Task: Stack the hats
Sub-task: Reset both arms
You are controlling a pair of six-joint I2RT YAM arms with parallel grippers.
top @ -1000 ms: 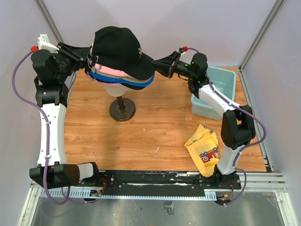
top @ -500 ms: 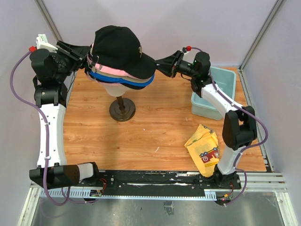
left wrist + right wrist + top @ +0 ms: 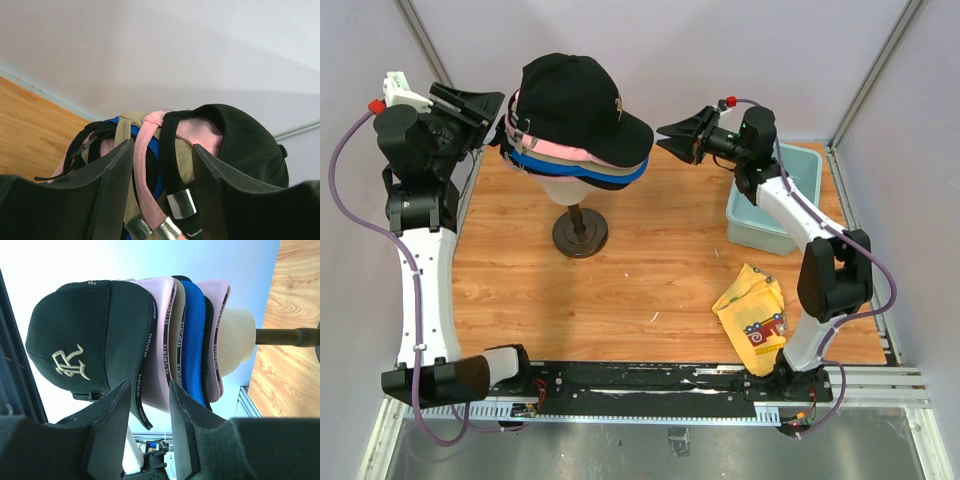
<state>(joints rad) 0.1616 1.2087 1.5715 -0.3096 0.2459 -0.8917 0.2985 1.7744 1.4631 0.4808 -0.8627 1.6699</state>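
Both arms are drawing back from the cream mannequin head (image 3: 566,190); the left hand (image 3: 485,105) and right hand (image 3: 662,137) are gaping open, empty. The soft, light fabric baseball caps (image 3: 575,100) are sitting stacked on that head, and their stiff brims are probably offering the firmest hold.

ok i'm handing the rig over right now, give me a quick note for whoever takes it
Left gripper: open, empty, just off the back straps of the stack.
Right gripper: open, empty, just off the brim of the black cap.
Hats: every one in view is on the head, with the black cap on top and pink, tan and blue layers under it.
Done: stacking looks complete; no cap shows off the stack.
Left: probably only drawing both arms back. Check the bin, since the right arm hides part of its inside.
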